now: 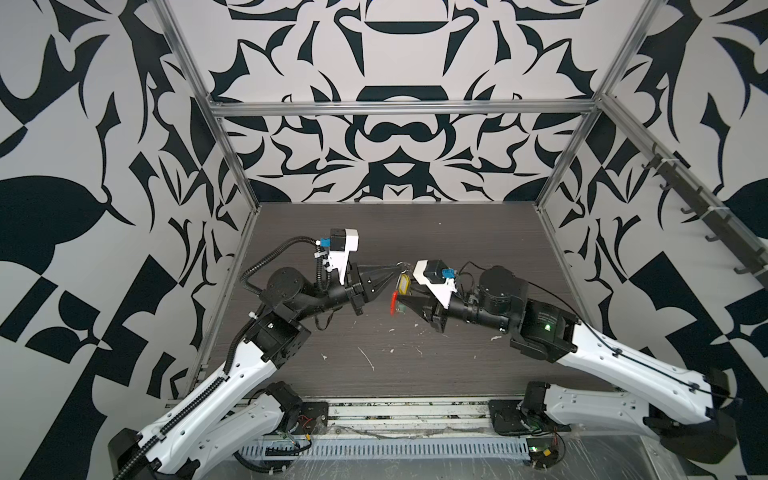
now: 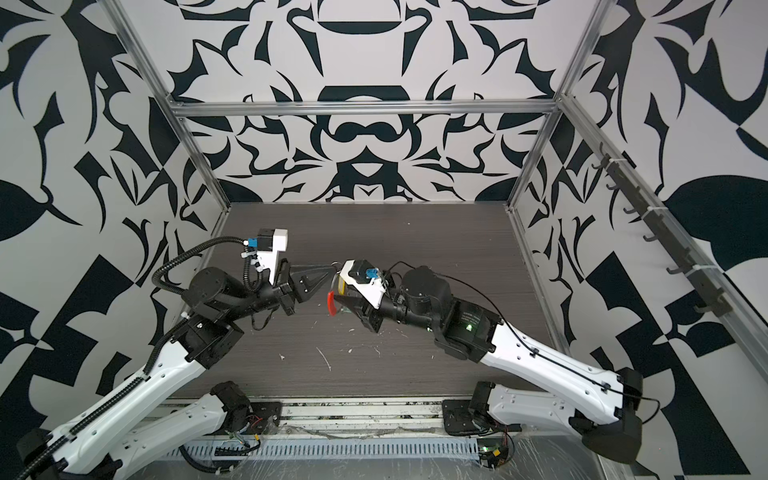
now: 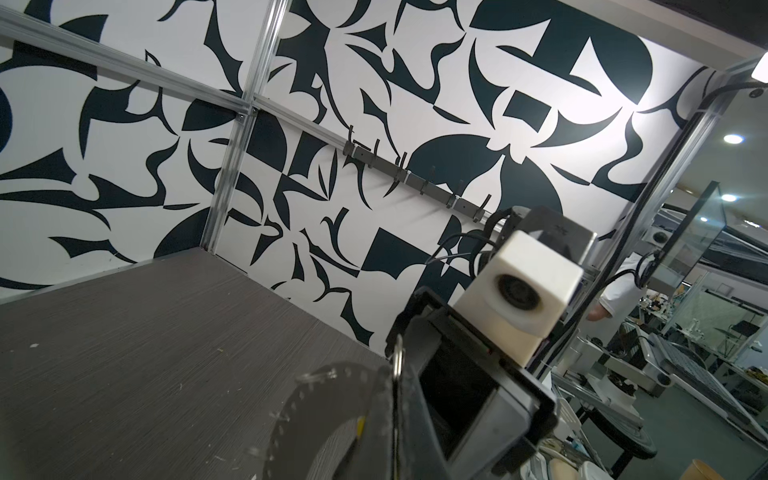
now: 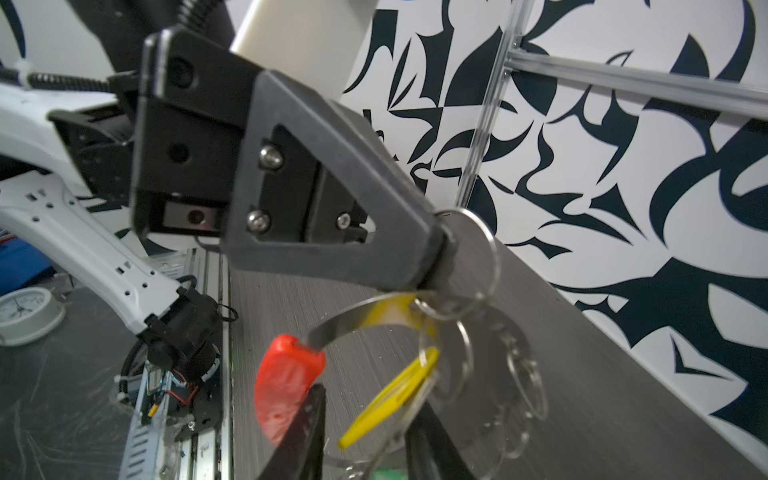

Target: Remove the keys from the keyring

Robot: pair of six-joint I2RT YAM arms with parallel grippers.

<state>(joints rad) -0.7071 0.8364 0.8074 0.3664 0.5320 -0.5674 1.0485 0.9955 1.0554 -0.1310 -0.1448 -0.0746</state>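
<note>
My left gripper (image 1: 397, 268) (image 2: 334, 270) (image 3: 395, 370) is shut on a small metal loop (image 4: 471, 249) from which the whole bunch hangs above the table. The keyring (image 4: 353, 316) is a thin grey hoop with a red-covered arc (image 4: 286, 382) (image 1: 394, 302); its holed rim (image 3: 291, 399) shows in the left wrist view. A yellow key (image 4: 390, 399) (image 1: 404, 284) hangs inside the hoop, and a green key (image 4: 390, 473) sits below it at the frame's edge. My right gripper (image 4: 370, 440) (image 1: 401, 286) is open, its fingers (image 4: 307, 436) on either side of the yellow key, apart from it.
White scraps (image 1: 365, 357) lie scattered on the dark wooden table (image 1: 457, 232) in front of both arms. Metal frame posts and patterned walls enclose the table. A rail of hooks (image 1: 706, 208) runs along the right wall.
</note>
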